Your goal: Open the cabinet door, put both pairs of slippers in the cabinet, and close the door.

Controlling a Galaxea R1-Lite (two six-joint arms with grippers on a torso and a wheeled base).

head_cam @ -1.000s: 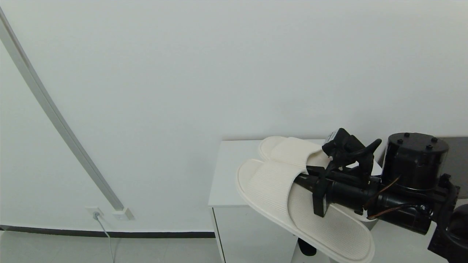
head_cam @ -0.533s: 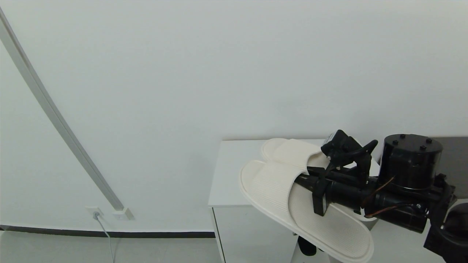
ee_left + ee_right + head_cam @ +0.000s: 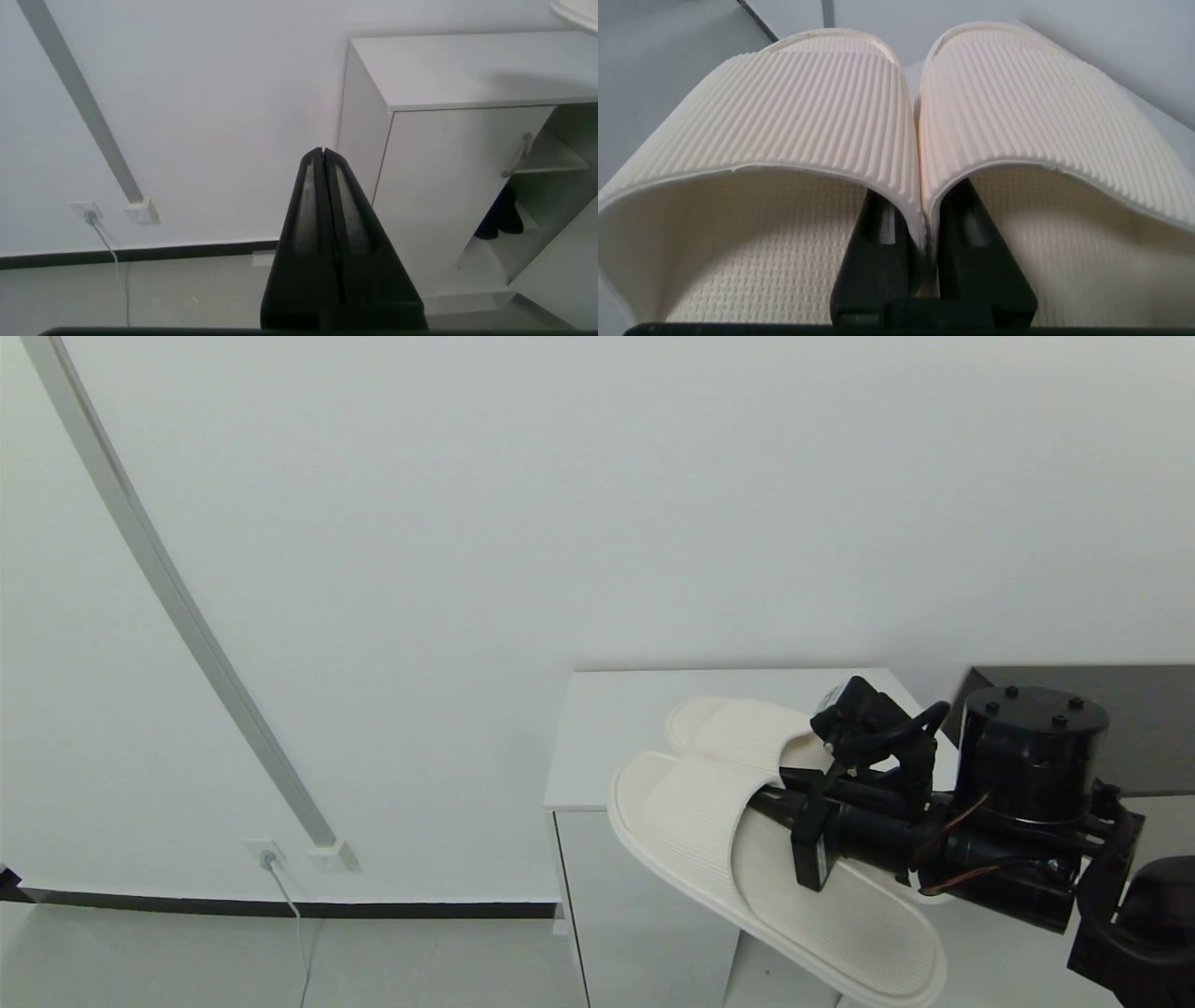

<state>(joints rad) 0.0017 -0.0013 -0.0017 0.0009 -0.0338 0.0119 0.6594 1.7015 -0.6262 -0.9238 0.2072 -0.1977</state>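
White wall (image 3: 560,476) backs white cabinet (image 3: 616,728), door (image 3: 448,196) open. Right hand (image 3: 764,793) pinches cream ribbed slipper pair (image 3: 681,812) by adjoining straps, aloft at cabinet's top front edge; left hand (image 3: 323,168) pressed together. Risk: shallow pinch, slipper slides out.

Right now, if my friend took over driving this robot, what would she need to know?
Left pincer: shut, empty, facing the cabinet.
Right pincer: shut on the white slippers, one finger inside each, held in the air in front of the cabinet top.
Done: the cabinet is open. Its shelf shows, with something dark lower inside, too small to name.
Left: put this pair in, check whether the dark thing is the other pair, then shut the cabinet.
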